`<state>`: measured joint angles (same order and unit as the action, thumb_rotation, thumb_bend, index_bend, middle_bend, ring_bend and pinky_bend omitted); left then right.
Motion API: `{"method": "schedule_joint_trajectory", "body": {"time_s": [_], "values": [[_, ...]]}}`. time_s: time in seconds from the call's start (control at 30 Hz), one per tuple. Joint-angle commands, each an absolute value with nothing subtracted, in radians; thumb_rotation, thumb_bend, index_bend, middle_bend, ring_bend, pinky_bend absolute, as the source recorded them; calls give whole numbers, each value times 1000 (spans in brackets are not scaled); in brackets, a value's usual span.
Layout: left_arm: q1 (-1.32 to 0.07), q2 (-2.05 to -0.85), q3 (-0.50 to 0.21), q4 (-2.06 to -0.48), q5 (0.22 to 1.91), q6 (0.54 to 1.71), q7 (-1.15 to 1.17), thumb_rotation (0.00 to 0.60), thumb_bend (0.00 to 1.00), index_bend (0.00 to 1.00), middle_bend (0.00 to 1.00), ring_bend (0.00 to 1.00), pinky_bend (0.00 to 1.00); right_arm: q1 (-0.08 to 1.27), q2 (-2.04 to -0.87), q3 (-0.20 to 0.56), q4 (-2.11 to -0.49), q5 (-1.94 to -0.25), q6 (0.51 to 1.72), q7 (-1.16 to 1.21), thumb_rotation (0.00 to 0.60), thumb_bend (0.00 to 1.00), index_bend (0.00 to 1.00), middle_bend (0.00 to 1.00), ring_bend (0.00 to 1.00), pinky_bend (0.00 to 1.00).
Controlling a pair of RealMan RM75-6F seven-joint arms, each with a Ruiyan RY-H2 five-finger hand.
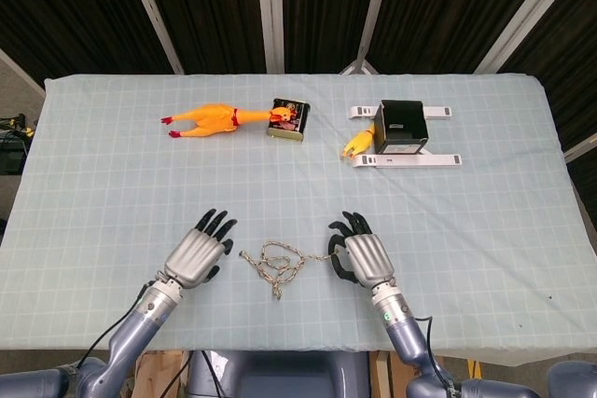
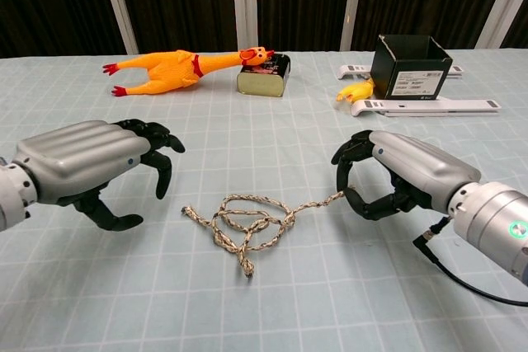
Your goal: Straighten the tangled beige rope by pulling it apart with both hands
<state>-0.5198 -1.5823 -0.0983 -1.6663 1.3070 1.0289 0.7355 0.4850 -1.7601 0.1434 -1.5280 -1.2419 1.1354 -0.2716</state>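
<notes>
The beige rope [image 2: 247, 224] lies knotted on the surface [image 1: 112, 184] between both hands, running mostly left to right. The right hand [image 2: 392, 175] pinches its right end; the left hand [image 2: 91, 162] hovers released, palm down, fingers loosely curled.

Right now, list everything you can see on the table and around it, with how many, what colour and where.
Tangled beige rope: one, beige, near edge between the hands, one end at the right hand.
Rubber chicken toy: one, orange-yellow with red feet, far left, head against the tin.
Small dark tin: one, dark with gold rim, far centre.
Black open box: one, black with white label, far right.
Small yellow toy: one, yellow, beside the box.
White flat strips: two, white, in front of and behind the box.
Gridded tablecloth: one, pale blue-green.
Left hand: grey and black, holds nothing, left of rope.
Right hand: grey and black, fingers curled at the rope end.
</notes>
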Motion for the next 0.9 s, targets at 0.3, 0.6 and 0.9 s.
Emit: {"method": "schedule_joint_trajectory", "body": {"time_s": [0.3, 0.6, 0.9], "values": [[-564, -1689, -120, -1611, 1223, 1059, 792, 600, 404, 465, 102, 0, 0, 486, -1758, 143, -1535, -1241, 1136, -275, 600, 562, 607, 258, 36, 0], [-601, -1756, -126, -1574, 1188, 1066, 821, 600, 404, 483, 105, 0, 0, 489, -1762, 141, -1537, -1238, 1136, -287, 600, 562, 613, 258, 36, 0], [-618, -1790, -113, -1556, 1157, 1078, 841, 600, 412, 495, 107, 0, 0, 490, -1762, 144, -1543, -1235, 1138, -291, 600, 562, 613, 258, 36, 0]]}}
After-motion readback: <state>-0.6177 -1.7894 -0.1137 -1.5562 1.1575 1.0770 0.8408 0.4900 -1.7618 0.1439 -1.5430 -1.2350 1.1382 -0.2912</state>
